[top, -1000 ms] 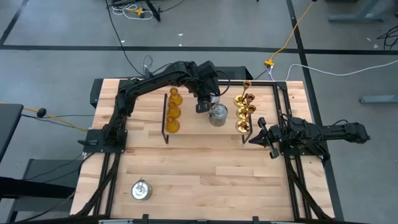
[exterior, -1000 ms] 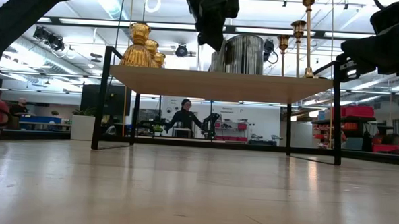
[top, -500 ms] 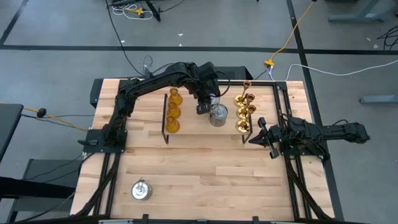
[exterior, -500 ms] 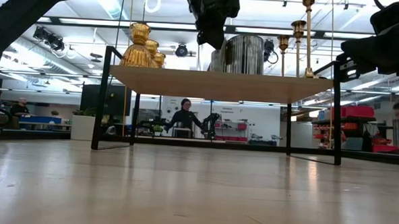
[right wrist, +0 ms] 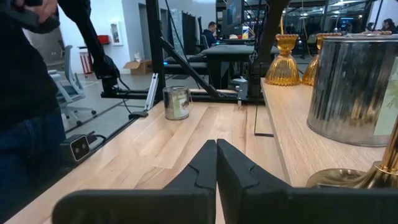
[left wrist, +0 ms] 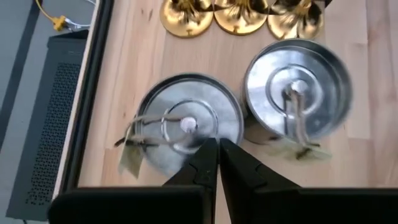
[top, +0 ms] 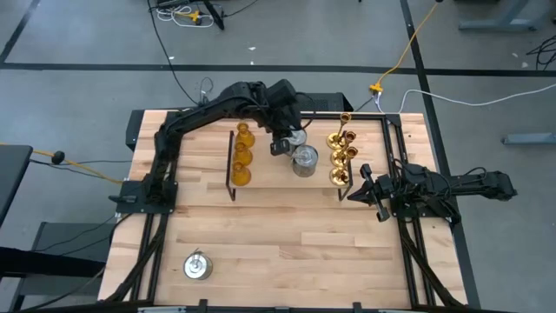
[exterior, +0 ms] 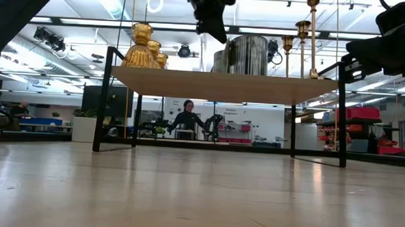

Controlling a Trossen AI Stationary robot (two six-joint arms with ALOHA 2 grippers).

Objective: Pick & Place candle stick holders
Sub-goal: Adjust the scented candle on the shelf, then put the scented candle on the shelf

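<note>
Rack: wooden rack (top: 287, 178) with black wire sides, standing across the far middle of the table (top: 287, 243).
Holders on rack: three amber holders (top: 242, 155) in a row at its left end, two silver cans in the middle, gold brass holders (top: 340, 155) bunched at its right end.
Silver cans: the near can (top: 305, 161) and the far can (top: 296, 139) stand side by side, touching or almost so; each has a looped tag on its top.
Stray holder: one more silver can (top: 197, 265) sits alone at the near left of the table, well apart from the rack.
Left gripper: the left gripper (left wrist: 217, 155) hangs just above the far can, its fingers pressed nearly together and holding nothing.
Right gripper: the right gripper (right wrist: 216, 155) waits low at the right end of the rack, near the brass bases, fingers together and empty.
Risk, nudging: the closed fingertips are close over the can's top; a sideways move at this height could catch the tag loop and drag or tip the can.
Risk, crowding: with the two cans so close, a knock on one would likely push the other toward the brass holders.
Risk, remaining pick: the lone can's smooth round wall may slip in a shallow grip.
</note>
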